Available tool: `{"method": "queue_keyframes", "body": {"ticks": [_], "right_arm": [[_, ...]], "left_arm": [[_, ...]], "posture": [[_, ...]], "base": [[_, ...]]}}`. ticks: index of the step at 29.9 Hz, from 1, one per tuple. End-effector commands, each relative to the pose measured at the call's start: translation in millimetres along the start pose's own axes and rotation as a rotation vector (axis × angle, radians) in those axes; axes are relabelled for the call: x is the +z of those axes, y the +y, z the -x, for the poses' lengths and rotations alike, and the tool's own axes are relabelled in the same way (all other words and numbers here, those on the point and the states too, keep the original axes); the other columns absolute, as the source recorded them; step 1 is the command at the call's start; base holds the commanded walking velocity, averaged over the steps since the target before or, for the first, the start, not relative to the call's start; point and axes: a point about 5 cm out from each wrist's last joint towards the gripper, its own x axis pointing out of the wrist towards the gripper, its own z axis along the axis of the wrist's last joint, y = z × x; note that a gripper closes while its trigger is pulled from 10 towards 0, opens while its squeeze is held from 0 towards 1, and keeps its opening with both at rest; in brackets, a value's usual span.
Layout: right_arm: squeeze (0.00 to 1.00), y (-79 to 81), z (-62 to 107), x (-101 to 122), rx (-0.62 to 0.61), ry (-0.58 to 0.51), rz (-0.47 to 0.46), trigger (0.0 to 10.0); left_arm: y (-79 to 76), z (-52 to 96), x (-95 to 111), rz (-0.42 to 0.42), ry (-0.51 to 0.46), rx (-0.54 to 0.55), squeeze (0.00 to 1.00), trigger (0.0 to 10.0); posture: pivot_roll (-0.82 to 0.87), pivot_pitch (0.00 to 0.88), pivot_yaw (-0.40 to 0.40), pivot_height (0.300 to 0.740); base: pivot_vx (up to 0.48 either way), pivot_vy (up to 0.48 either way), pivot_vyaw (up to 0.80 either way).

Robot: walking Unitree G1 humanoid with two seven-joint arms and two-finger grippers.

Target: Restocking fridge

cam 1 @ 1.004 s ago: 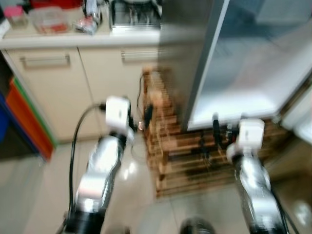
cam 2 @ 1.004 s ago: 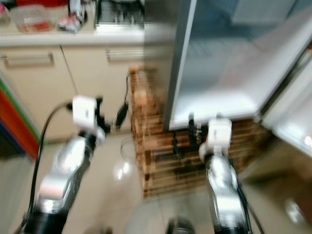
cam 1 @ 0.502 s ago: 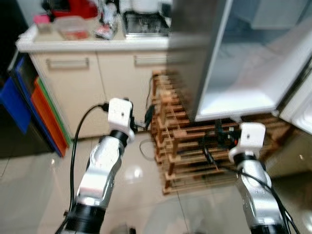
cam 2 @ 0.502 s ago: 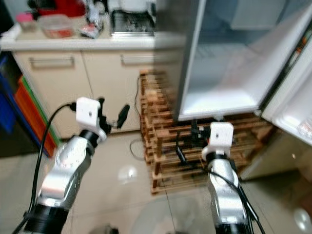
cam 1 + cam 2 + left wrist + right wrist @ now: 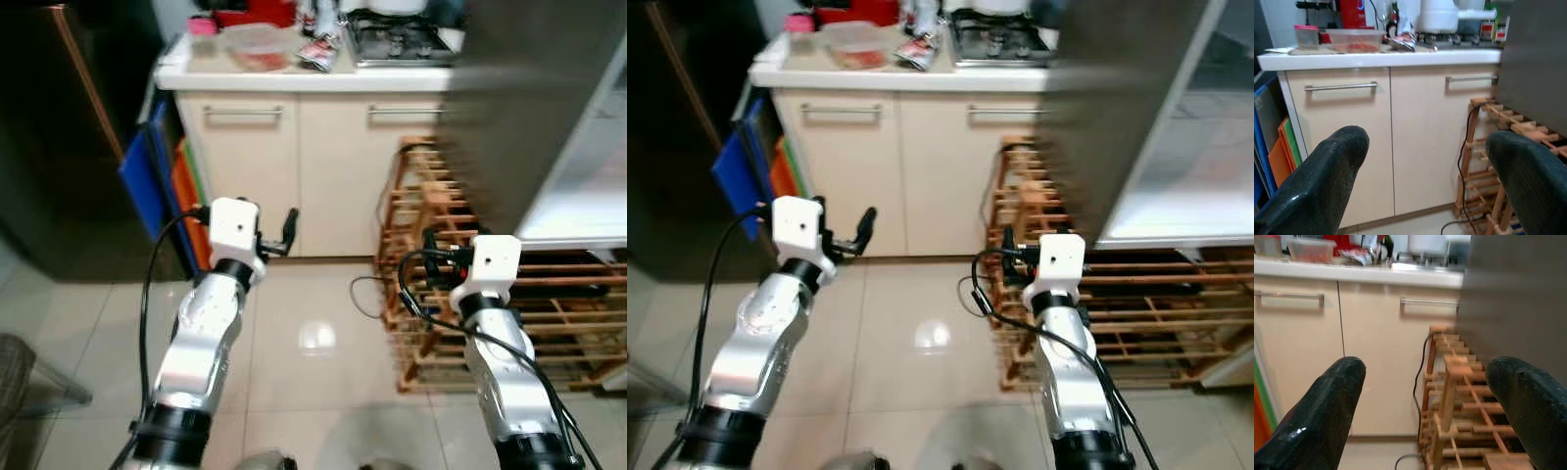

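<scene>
Swinging left since a second ago, the camera is now bringing the cabinets and dark tall appliance into view, pushing the fridge [image 5: 549, 108] to the upper right.

Both arms are reaching forward at mid-frame, bent at the elbow; the left tool [image 5: 1415, 176] and right tool [image 5: 1422, 406] are gaping wide, holding nothing. The fridge is standing upright on a wooden rack [image 5: 490, 294], its open interior facing right. A food container [image 5: 257, 47] is sitting on the surface [image 5: 294, 76], upper centre.
</scene>
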Motion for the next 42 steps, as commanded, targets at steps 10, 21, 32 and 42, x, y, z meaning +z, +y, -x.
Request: {"method": "queue_keyframes", "body": {"ticks": [10, 21, 32, 42], "right_arm": [[0.00, 4.2, -22.2, 53, -0.043, -0.257, 0.046, 10.0], [0.00, 28.8, -28.1, 36, 0.026, -0.175, -0.042, 10.0], [0.00, 30.1, -36.3, 38, 0.013, -0.189, -0.036, 10.0], [0.00, 24.7, -35.4, 37, -0.022, -0.169, -0.022, 10.0]], "left_arm": [[2.0, -5.4, 20, -0.036, -0.089, 0.048, 0.00, 10.0], [12.2, -18.6, 31, -0.101, -0.061, 0.091, 0.00, 10.0], [-1.3, -22.1, 33, -0.085, -0.086, 0.029, 0.00, 10.0], [-11.6, -29.6, 32, -0.100, -0.084, -0.018, 0.00, 10.0]], "posture": [[0.00, 0.000, -0.034, 0.711], [0.06, 0.000, -0.031, 0.711], [0.01, 0.000, 0.003, 0.711], [-0.02, 0.000, 0.010, 0.711]], "base": [[0.454, 0.000, 0.00], [0.437, 0.070, 0.00], [0.454, 0.000, 0.00], [0.473, 0.000, 0.21]]}}
